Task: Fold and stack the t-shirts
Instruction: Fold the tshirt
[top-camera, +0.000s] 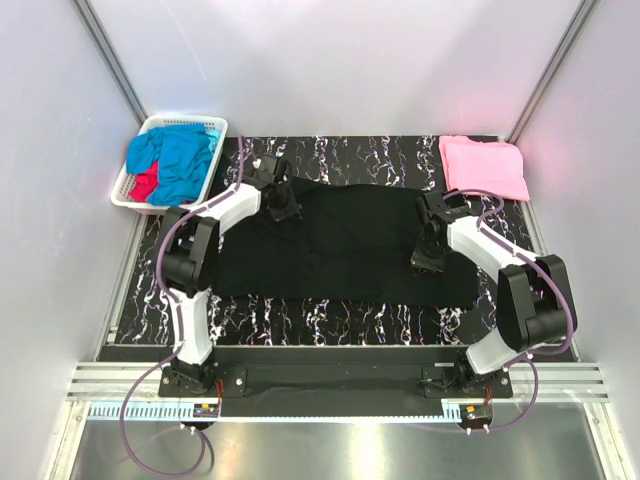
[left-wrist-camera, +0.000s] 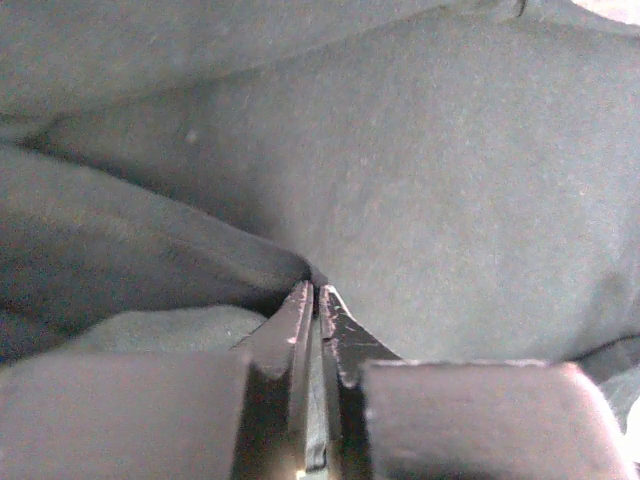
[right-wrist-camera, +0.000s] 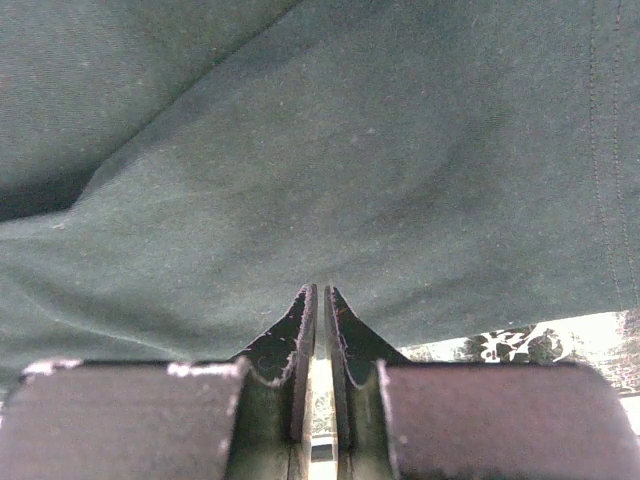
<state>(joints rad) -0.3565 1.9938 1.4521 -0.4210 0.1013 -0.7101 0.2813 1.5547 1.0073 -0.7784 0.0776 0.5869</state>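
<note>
A large black t-shirt (top-camera: 350, 240) lies spread across the middle of the table. My left gripper (top-camera: 281, 208) is down on its far left part. In the left wrist view the jaws (left-wrist-camera: 316, 288) stand almost together, pinching a raised fold of the black t-shirt (left-wrist-camera: 450, 200) at their tips. My right gripper (top-camera: 427, 260) is on the shirt's near right part. There the jaws (right-wrist-camera: 320, 290) show only a thin slit and stand over the cloth (right-wrist-camera: 300, 150) close to its edge. A folded pink t-shirt (top-camera: 485, 167) lies at the back right. Blue (top-camera: 180, 160) and red (top-camera: 147, 186) t-shirts lie bunched in the basket.
A white slotted basket (top-camera: 185, 122) stands at the back left corner. The table top (top-camera: 330, 310) is black marble pattern with white veins; a strip of it shows past the shirt's edge (right-wrist-camera: 520, 345). Grey walls close in on both sides.
</note>
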